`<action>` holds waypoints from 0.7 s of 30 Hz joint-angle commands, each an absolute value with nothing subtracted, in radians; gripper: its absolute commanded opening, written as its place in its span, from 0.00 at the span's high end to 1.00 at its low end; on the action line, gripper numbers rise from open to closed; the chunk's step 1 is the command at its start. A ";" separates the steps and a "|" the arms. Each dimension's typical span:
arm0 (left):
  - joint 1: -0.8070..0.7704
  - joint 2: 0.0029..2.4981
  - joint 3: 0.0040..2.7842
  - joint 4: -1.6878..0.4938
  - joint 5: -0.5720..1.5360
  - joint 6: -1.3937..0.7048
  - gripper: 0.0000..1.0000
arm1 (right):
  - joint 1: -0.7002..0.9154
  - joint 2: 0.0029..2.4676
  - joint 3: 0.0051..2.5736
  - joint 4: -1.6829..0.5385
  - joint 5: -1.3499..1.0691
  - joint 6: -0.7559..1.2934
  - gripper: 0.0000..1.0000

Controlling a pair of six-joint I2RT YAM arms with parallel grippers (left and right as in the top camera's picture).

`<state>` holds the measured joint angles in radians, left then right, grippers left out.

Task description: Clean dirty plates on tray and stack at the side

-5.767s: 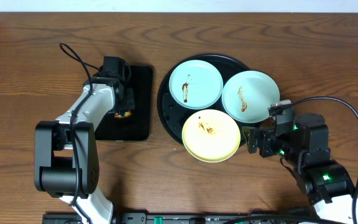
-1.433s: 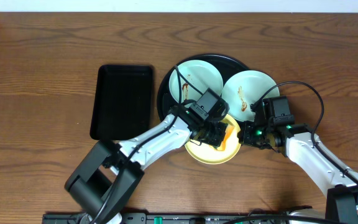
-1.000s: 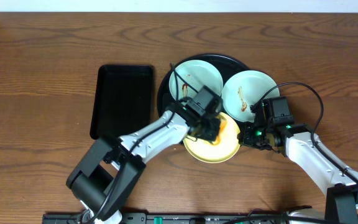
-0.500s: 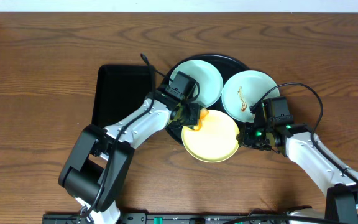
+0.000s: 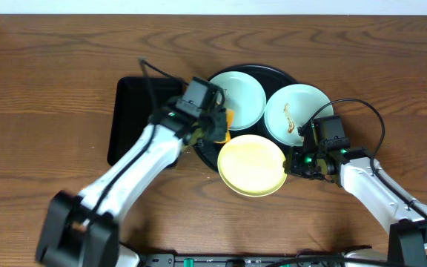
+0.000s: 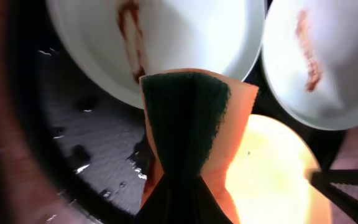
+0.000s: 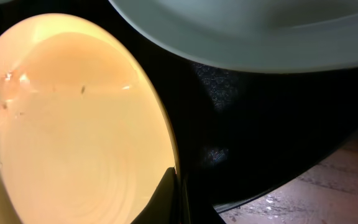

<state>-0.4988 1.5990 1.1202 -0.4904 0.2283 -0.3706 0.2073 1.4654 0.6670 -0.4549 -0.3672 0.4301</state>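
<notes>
The round black tray holds three plates. The pale yellow plate at its front looks free of smears, and my right gripper is shut on its right rim. Both mint plates carry brown smears: one at the back left, the other at the back right. My left gripper is shut on an orange sponge with a green pad. It hangs over the tray's left side, between the left mint plate and the yellow plate.
A rectangular black tray lies left of the round tray, partly under my left arm. Water drops sit on the round tray's floor. Bare wooden table surrounds everything.
My left gripper has carried the sponge up and left, off the yellow plate to the tray's left side. The yellow plate's smear is gone. The right arm has come down and gripped the yellow plate's rim.
</notes>
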 commanded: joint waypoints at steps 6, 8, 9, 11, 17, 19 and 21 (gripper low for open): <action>-0.439 1.504 1.119 -0.625 0.121 -0.380 0.93 | 0.211 1.438 0.696 -0.456 -0.328 0.310 0.99; -0.406 1.503 1.119 -0.647 0.122 -0.380 0.93 | 0.211 1.412 0.711 -0.458 -0.314 0.281 0.99; -0.365 1.503 1.119 -0.665 0.122 -0.379 0.92 | 0.211 1.383 0.728 -0.458 -0.311 0.244 0.99; -0.322 1.502 1.119 -0.678 0.122 -0.379 0.93 | 0.215 1.348 0.751 -0.469 -0.279 0.211 0.99; -0.184 1.502 1.119 -0.702 0.122 -0.376 0.92 | 0.278 1.263 0.822 -0.497 -0.112 0.096 0.99; -0.141 1.502 1.119 -0.709 0.123 -0.376 0.93 | 0.320 1.246 0.847 -0.499 0.004 0.062 0.99; -0.113 1.502 1.119 -0.712 0.122 -0.376 0.92 | 0.363 1.241 0.869 -0.497 0.115 0.027 0.99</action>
